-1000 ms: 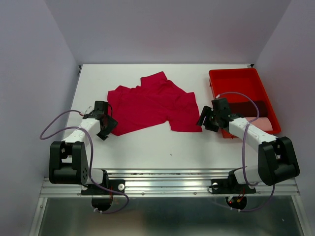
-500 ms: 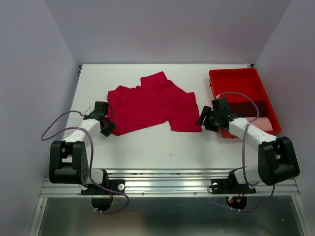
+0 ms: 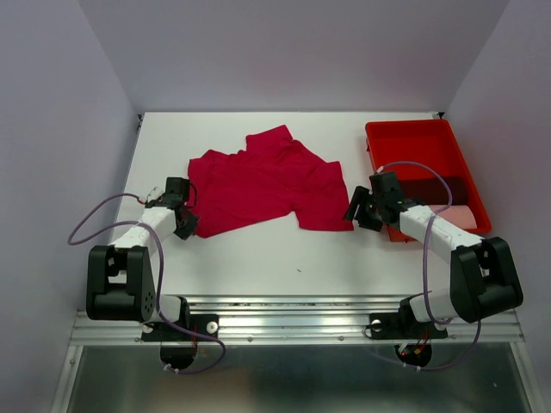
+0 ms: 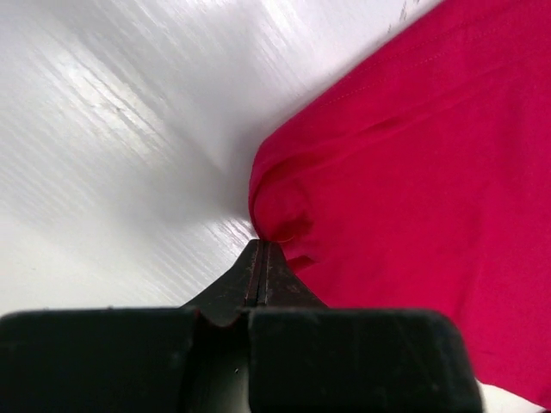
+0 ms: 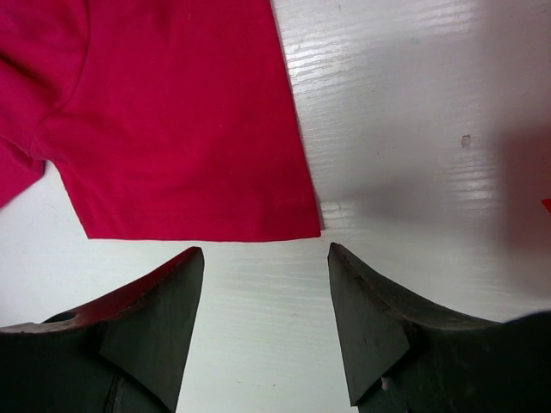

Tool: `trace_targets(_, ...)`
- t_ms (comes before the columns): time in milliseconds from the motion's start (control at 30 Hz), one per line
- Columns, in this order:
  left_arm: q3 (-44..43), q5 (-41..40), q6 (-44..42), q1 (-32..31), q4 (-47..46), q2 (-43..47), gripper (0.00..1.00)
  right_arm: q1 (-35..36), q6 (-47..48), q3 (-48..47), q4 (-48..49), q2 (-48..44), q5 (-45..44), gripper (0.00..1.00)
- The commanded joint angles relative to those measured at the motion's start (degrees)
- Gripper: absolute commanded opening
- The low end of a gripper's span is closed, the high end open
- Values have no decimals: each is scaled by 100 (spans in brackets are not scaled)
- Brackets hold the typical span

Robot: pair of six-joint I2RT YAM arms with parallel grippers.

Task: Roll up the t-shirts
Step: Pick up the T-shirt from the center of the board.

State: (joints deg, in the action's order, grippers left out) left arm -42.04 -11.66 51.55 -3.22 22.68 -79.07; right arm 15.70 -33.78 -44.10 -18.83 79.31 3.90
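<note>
No roll begun: crimson-red cloth t-shirt laid flat, pinched at 8 o'clock by left tool; right tool spread.

bright, even light – glare streaks on the table.

t-shirt left of tray

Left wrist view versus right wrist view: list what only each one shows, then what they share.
Left wrist only: the left claw shut, its tips pinching a puckered corner of the crimson t-shirt. Right wrist only: the right claw open, poised over bare white table just short of the shirt's straight hem corner, touching no cloth. Both: the same crimson shirt lying on the white table.
</note>
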Motion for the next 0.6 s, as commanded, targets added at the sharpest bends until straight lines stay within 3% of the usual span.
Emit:
trace_targets(0,-235,-599,13,111,500,330,0,-32,126,-187,178,-12,14,65)
trace_targets(367,20,-1075,303,498,940,664,0,-32,170,-126,195,-12,23,65)
trace_targets(433,73,-953,207,603,870,700,23,-32,161,-117,195,-21,23,65)
trace_targets(500,117,-821,102,621,783,743,61,-32,161,-99,195,-47,32,65)
trace_targets(567,187,-689,48,612,686,822,67,-32,170,-90,195,-64,32,65)
